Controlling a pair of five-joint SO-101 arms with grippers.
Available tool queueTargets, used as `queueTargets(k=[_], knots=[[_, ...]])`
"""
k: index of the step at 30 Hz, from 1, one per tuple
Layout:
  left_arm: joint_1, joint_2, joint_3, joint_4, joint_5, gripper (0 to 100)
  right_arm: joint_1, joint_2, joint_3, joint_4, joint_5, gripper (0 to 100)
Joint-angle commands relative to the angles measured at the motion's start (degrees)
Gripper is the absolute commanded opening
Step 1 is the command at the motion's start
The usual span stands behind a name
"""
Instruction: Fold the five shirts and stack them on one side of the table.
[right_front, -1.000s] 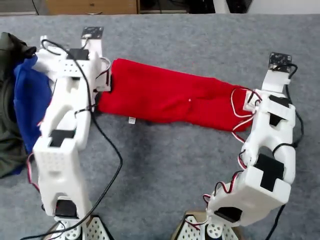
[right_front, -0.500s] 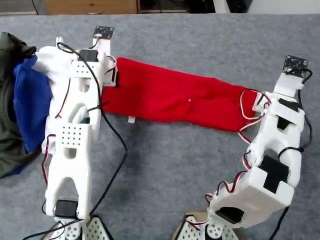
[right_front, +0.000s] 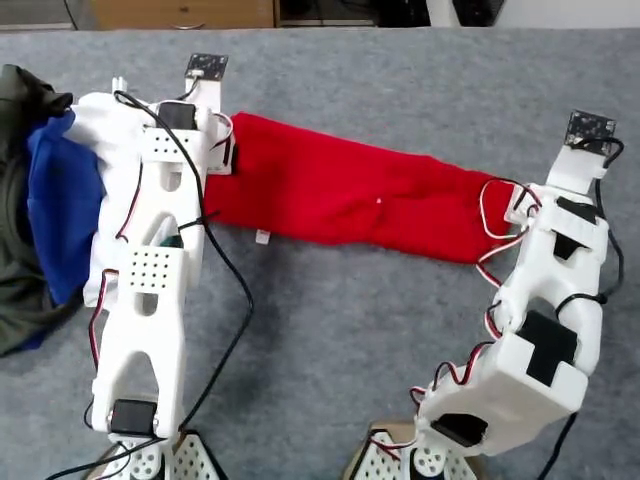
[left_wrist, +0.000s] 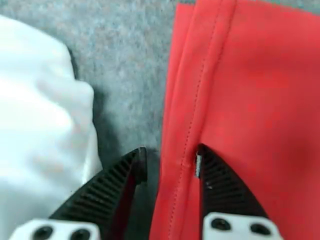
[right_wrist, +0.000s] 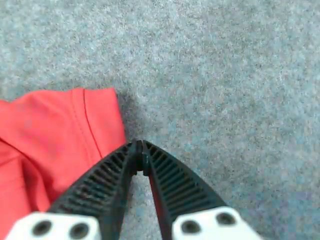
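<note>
A red shirt (right_front: 340, 195) lies folded into a long band across the grey table (right_front: 350, 320). My left gripper (left_wrist: 170, 155) stands open astride its left hem: one finger rests on the red shirt (left_wrist: 260, 100), the other on the carpet beside it. In the high view the left gripper (right_front: 220, 160) sits at that end of the band. My right gripper (right_wrist: 140, 149) is shut, its tips touching the carpet just off the corner of the red shirt (right_wrist: 55, 135). From above, the right gripper (right_front: 506, 212) is at the band's right end.
A pile of other shirts lies at the table's left edge: white shirt (right_front: 95, 115), blue shirt (right_front: 60, 210) and dark green shirt (right_front: 20, 270). The white shirt (left_wrist: 35, 115) lies close beside my left gripper. Bare carpet stretches in front of the red band.
The left arm has come down at the shirt's far left corner. The right arm has shifted to the right, and the red band has stayed in place.
</note>
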Motion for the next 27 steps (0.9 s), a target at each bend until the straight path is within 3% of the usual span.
queueTargets(k=[1, 16, 20, 27], knots=[[1.58, -0.31, -1.05, 5.8, -0.26, 18, 0.66, -3.56, -2.24, -0.97, -0.18, 0.2], [4.31, -0.22, -0.7, 7.12, 1.85, 17, 0.48, -3.56, -2.24, -0.88, -0.18, 0.2], [5.54, -0.13, 0.44, 7.12, -1.67, 7, 0.57, -3.56, -2.24, -0.88, -0.09, 0.2], [5.71, -0.22, 0.18, 7.03, -2.02, 1, 0.84, -3.56, -2.42, -0.88, -0.09, 0.2]])
